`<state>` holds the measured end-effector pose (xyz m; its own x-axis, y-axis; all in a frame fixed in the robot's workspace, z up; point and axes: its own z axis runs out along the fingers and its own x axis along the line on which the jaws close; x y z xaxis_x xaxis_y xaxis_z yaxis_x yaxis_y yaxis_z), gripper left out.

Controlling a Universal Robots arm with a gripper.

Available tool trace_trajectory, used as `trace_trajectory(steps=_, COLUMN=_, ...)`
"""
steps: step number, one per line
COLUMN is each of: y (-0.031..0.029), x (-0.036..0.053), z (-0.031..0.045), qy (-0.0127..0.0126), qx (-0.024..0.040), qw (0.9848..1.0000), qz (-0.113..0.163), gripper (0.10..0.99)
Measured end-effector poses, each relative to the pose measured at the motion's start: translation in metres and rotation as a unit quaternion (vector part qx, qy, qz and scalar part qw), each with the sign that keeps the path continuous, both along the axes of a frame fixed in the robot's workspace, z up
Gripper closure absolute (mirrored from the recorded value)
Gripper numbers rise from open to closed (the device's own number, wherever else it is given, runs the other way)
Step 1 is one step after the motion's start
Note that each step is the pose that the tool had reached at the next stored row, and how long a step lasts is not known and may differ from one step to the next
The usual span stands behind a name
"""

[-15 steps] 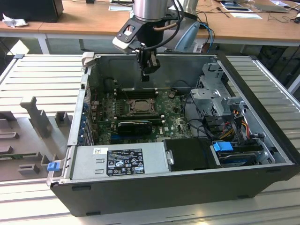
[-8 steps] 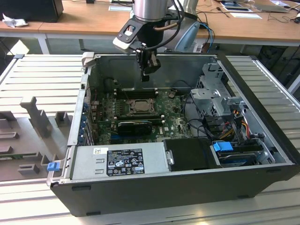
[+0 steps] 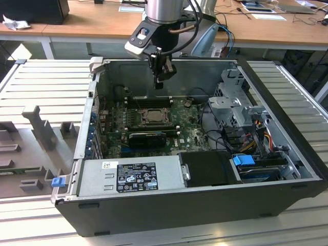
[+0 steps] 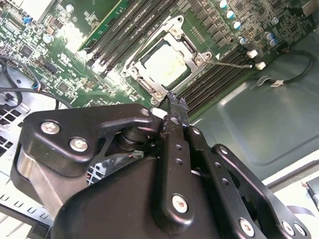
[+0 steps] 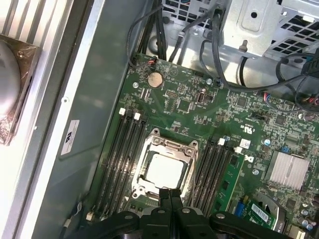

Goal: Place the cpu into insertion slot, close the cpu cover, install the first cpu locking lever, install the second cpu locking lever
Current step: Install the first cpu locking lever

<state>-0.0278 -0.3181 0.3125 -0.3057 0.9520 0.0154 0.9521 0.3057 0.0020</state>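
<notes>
Our gripper (image 5: pixel 170 193) hangs just above the insertion slot (image 5: pixel 138 188), fingers pressed together and holding nothing. The cpu (image 5: pixel 164 169) lies flat inside, the cpu cover (image 5: pixel 172 147) down around it. Memory slots (image 5: pixel 124 159) crowd both sides. Beyond them is the bare case wall, whose white label (image 5: pixel 71 137) we cannot read.

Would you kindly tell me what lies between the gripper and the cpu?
Nothing: in the exterior view the gripper hangs above the cpu, with only bare air between them.
</notes>
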Motion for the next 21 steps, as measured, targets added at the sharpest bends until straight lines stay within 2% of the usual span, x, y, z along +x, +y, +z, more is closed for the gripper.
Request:
trace_trajectory(steps=13, y=0.0000, x=0.0000, z=0.0000, qy=0.0000, qx=0.0000, qw=0.9993, qz=0.037, gripper=0.980)
trace_trajectory(steps=16, y=0.0000, x=0.0000, z=0.0000, qy=0.0000, qx=0.0000, qw=0.9981, qz=0.061, gripper=0.980)
trace_trajectory(steps=21, y=0.0000, x=0.0000, z=0.0000, qy=0.0000, qx=0.0000, qw=0.9970, qz=0.078, gripper=0.980)
